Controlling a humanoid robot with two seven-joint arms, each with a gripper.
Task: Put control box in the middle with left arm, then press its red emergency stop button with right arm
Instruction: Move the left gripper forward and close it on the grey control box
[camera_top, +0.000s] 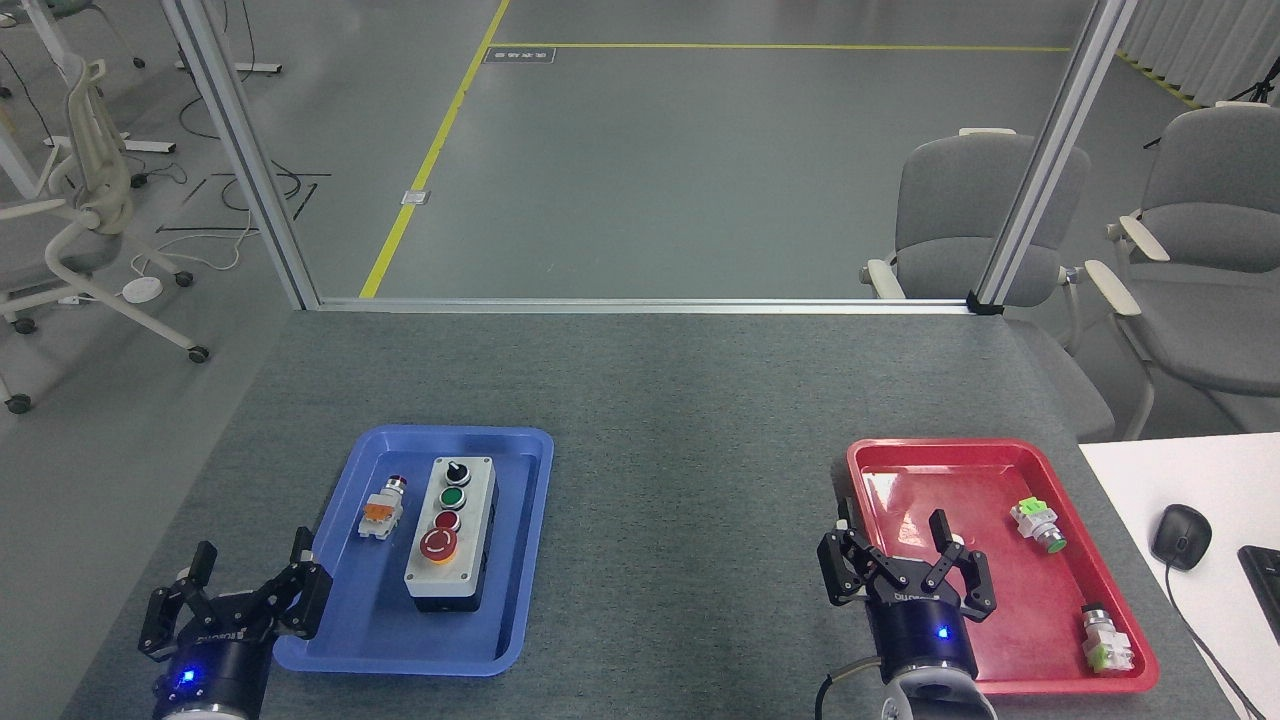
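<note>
Both grippers, the left gripper and the right gripper, were black, with linked two-finger jaws on round black wrists, each wrist showing a small blue light just behind the fingers.

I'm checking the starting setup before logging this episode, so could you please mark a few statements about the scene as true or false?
1. The control box lies in the blue tray. True.
2. The left gripper grips the box. False: it is open, clear of it.
3. The red emergency stop button is the button nearest the robot. True.
4. The red tray is empty. False: it holds two green-and-white switches.
</note>
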